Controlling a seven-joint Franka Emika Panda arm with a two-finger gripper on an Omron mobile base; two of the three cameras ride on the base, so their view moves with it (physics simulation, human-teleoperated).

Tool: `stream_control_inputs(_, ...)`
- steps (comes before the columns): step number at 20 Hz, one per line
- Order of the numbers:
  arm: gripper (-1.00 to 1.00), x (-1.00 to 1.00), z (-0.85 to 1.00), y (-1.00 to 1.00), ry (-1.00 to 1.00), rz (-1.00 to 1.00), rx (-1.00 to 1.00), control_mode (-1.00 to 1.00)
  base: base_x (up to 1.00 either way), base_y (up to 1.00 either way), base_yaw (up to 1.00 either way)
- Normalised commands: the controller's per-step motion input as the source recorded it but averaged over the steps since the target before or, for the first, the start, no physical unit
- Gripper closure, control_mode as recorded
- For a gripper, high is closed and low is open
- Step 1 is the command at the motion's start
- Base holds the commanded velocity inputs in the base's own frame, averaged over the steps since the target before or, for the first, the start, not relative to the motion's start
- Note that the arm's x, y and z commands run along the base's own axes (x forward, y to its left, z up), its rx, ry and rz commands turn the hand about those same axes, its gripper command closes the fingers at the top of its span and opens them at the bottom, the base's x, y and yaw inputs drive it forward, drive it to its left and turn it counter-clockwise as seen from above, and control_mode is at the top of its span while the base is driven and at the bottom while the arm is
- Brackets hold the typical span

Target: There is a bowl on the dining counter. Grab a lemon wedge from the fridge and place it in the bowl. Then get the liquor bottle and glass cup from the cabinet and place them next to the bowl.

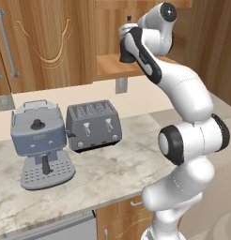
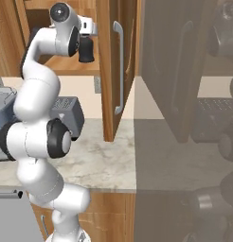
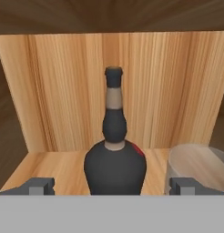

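Note:
A dark liquor bottle (image 3: 114, 159) with a long neck and dark cap stands upright on the wooden shelf (image 3: 54, 168) of the open cabinet, straight ahead in the hand view. To its right stands a clear glass cup (image 3: 198, 164), partly cut off by the frame edge. My gripper (image 3: 111, 185) is open, its fingertips spread wide on either side of the bottle's base without touching it. From the base views the gripper (image 1: 126, 55) (image 2: 86, 51) is raised at the cabinet's opening. The bowl, lemon wedge and fridge are out of view.
The open cabinet door (image 2: 113, 71) with its grey handle hangs just right of the hand. On the marble counter (image 1: 117, 168) below stand a grey toaster (image 1: 94, 125) and a coffee machine (image 1: 40, 140). A dark grey panel (image 2: 184, 142) fills the right side.

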Motion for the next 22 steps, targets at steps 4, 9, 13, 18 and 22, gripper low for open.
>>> stream_control_inputs(4, -1.0, 0.3, 0.0, 0.02, 0.0, 0.0, 0.0, -1.0, 0.0, 0.0, 0.0)
stream_control_inputs(9, -1.0, 0.28, 0.0, 0.0, 0.0, 0.0, 0.0, -1.0, 0.0, 0.0, 0.0)
stream_control_inputs(13, -1.0, 0.31, 0.0, 0.0, 0.0, 0.0, 0.0, -1.0, 0.0, 0.0, 0.0)
stream_control_inputs(18, -1.0, 0.31, 0.0, 0.01, 0.0, 0.0, 0.0, -1.0, 0.0, 0.0, 0.0)
stream_control_inputs(22, -1.0, 0.23, 0.0, 0.0, 0.0, 0.0, 0.0, -1.0, 0.0, 0.0, 0.0)
